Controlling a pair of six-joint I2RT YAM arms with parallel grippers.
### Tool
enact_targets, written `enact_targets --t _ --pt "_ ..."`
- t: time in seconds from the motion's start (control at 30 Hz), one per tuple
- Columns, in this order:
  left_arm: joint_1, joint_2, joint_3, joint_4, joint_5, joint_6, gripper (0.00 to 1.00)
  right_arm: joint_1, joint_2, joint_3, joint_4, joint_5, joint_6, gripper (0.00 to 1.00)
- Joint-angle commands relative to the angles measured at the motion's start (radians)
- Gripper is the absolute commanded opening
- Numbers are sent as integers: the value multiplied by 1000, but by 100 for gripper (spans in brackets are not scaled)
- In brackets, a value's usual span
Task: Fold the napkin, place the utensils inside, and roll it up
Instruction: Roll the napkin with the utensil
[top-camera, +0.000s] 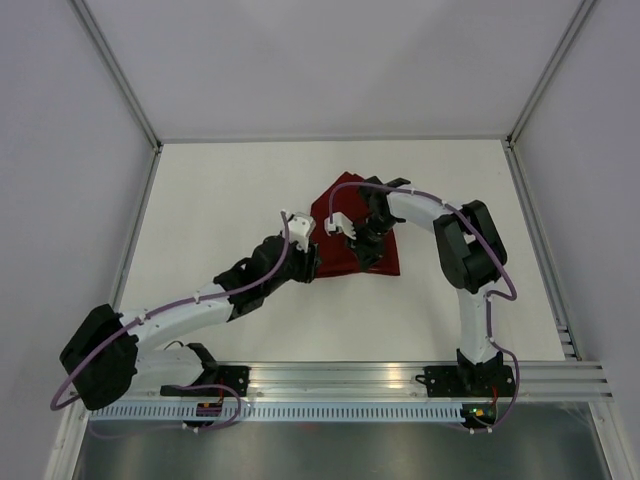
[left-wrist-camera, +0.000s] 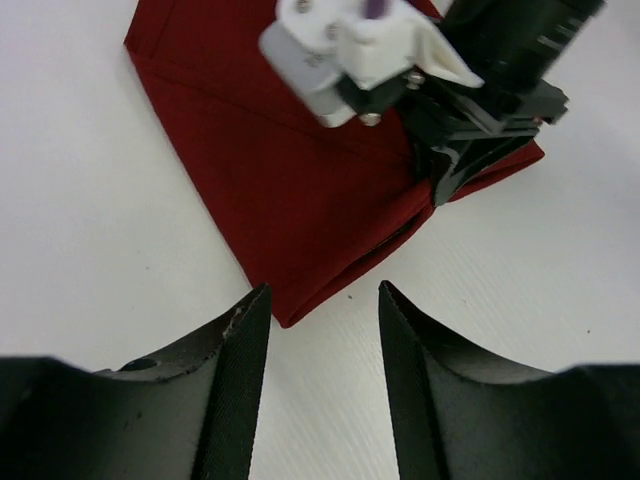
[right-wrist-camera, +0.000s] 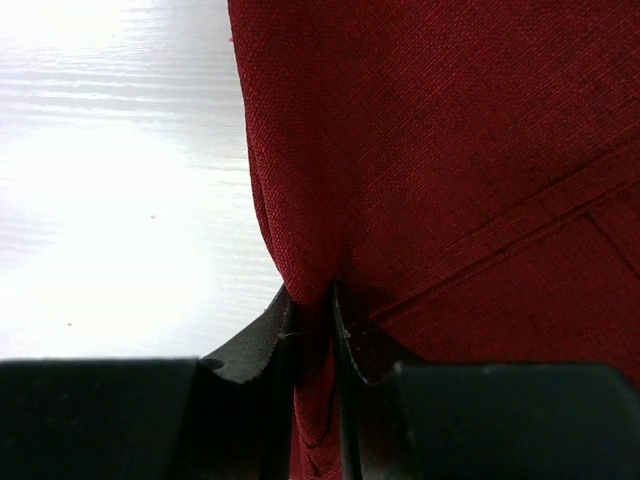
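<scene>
In the middle of the flat white table (top-camera: 220, 200), a little toward its far side, lies the thin dark red cloth napkin (left-wrist-camera: 280, 190), folded over on itself so that doubled layers show along its near right edge and a diagonal seam crosses its top. The black two-finger right gripper (right-wrist-camera: 312, 300) comes down on the right part of the cloth from the far right, and its jaws are closed tight on a raised pinch of the fabric, which bunches up between the fingers (the wrist view shows the weave drawn into a narrow ridge there). The white camera housing (left-wrist-camera: 350, 50) on that wrist hangs just above the napkin. The black left gripper (left-wrist-camera: 323, 290) reaches in from the near left and is at the napkin's near left corner, jaws apart with nothing between them but bare table and the very tip of that corner, which points into the gap. Whether its fingers (left-wrist-camera: 240, 350) touch the cloth cannot be told.
</scene>
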Motion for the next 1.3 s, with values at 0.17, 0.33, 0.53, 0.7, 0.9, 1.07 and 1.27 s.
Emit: enact_targets --t 0.17,0.33,0.53,0.7,0.9,1.07,1.27 --pt "-219 122 -60 336 -71 369 57 -17 116 18 -168 9 -58 16" --pt "-253 174 -112 524 17 545 62 -20 136 38 -171 16 -52 16" --pt "-282 298 -92 534 64 671 66 -25 159 49 -180 19 -52 16" --pt "-321 399 -79 604 16 758 68 -28 173 52 -186 22 -57 16" --pt "-342 508 -59 733 -65 904 70 -31 183 49 -185 32 -60 16" --pt "-342 594 -10 726 -82 978 70 -31 182 50 -189 36 -61 15" --pt "-341 636 33 609 -54 987 69 -36 187 50 -194 45 -66 15"
